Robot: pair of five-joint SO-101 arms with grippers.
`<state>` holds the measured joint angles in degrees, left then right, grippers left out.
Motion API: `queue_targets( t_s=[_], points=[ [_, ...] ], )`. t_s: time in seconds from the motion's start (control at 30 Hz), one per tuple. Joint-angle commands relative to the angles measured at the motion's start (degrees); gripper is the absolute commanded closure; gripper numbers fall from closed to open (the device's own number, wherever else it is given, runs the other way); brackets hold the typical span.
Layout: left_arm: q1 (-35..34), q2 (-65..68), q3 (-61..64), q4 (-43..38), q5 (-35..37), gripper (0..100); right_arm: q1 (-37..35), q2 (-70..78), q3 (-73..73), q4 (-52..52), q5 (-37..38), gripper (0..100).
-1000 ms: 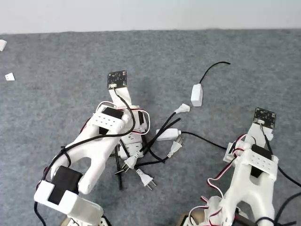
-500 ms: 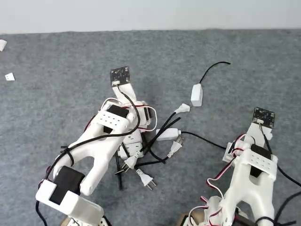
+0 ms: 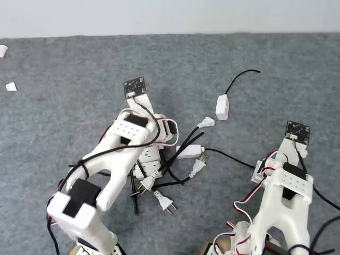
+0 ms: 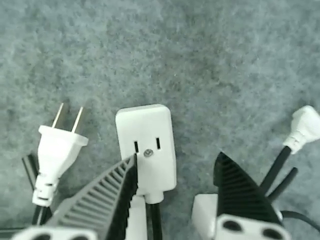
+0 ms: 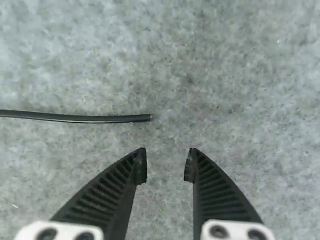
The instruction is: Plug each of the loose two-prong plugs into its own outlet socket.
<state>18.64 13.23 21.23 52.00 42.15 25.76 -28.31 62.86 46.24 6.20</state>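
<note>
In the left wrist view my left gripper (image 4: 176,159) hangs open just above a white outlet socket (image 4: 145,145) with two slots, lying on the grey carpet. One finger (image 4: 112,197) overlaps the socket's edge. A white two-prong plug (image 4: 57,147) lies beside the socket, prongs pointing away from me. Another white plug (image 4: 306,128) lies on the other side. From above, the left arm (image 3: 122,151) covers a tangle of sockets (image 3: 150,159), with loose plugs (image 3: 166,202) (image 3: 197,166) (image 3: 206,122) around it. My right gripper (image 5: 166,155) is open over bare carpet near a black cable end (image 5: 145,118).
A white adapter block (image 3: 222,107) with a black lead lies further back. A long white socket piece (image 3: 188,152) and black cables (image 3: 223,155) cross the middle. The right arm (image 3: 287,196) stands at the front right. Small white scraps (image 3: 10,86) lie far left.
The left arm has swung a little to the right and leaned further over the tangle of sockets. The right arm and the loose plugs have stayed put.
</note>
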Motion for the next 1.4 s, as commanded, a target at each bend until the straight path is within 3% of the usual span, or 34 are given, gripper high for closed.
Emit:
queue_targets(
  t_s=[0.0, 0.2, 0.47, 0.6, 0.7, 0.83, 0.97, 1.17, 1.37],
  points=[
    [-1.32, 4.66, -4.79, 6.42, 0.53, 76, -0.57, -0.04, -2.99, -0.75, -0.09, 85.5],
    [-3.78, 9.05, -9.01, 12.66, 0.53, 76, -0.66, 0.04, -2.81, -2.15, -0.09, 85.5],
    [-4.13, 9.05, -9.19, 12.66, 0.0, 76, -2.42, 0.04, -2.81, -2.51, -0.18, 85.5],
    [-3.87, 9.05, -9.63, 12.75, -3.69, 76, -2.42, 0.04, -2.73, -3.3, -0.35, 85.5],
    [-3.96, 9.05, -10.15, 12.66, -3.87, 83, -2.51, 0.04, -2.64, -3.38, -0.26, 85.5],
    [-3.69, 9.05, -10.68, 10.46, -4.31, 100, -2.51, 0.04, -2.64, -3.38, -0.18, 85.5],
    [-2.99, 8.44, -11.03, 8.97, -7.56, 99, -3.21, 0.04, -2.64, -3.38, -0.18, 85.5],
    [-1.23, -2.55, -10.15, 9.49, -8.0, 99, -4.09, 0.04, -1.49, -5.14, -0.09, 85.5],
    [3.6, -20.48, 0.31, 10.29, -8.09, 99, -4.88, 0.04, -0.88, -6.2, -0.09, 85.5]
  ],
)
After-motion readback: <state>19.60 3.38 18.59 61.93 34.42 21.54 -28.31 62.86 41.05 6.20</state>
